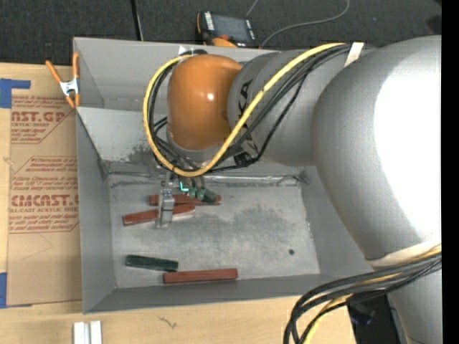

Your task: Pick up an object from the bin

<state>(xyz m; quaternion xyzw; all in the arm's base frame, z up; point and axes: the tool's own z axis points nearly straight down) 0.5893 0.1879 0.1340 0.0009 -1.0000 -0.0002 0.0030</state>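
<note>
Much of bin (pixel 93 192) behind arm (pixel 373 120)

The claw (pixel 166 212) hangs over reddish-brown sticks (pixel 138 218) in the grey bin (pixel 93 192); a dark green stick (pixel 150 263) and a reddish-brown bar (pixel 199 275) lie apart.

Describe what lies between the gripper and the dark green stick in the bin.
Seen in the camera view, the stretch between the gripper and the dark green stick is bare grey bin floor; no object lies on it.

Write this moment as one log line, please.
gripper low over flat reddish-brown stick, left-middle of grey metal bin | near front wall: dark green bar, long reddish-brown bar
</note>
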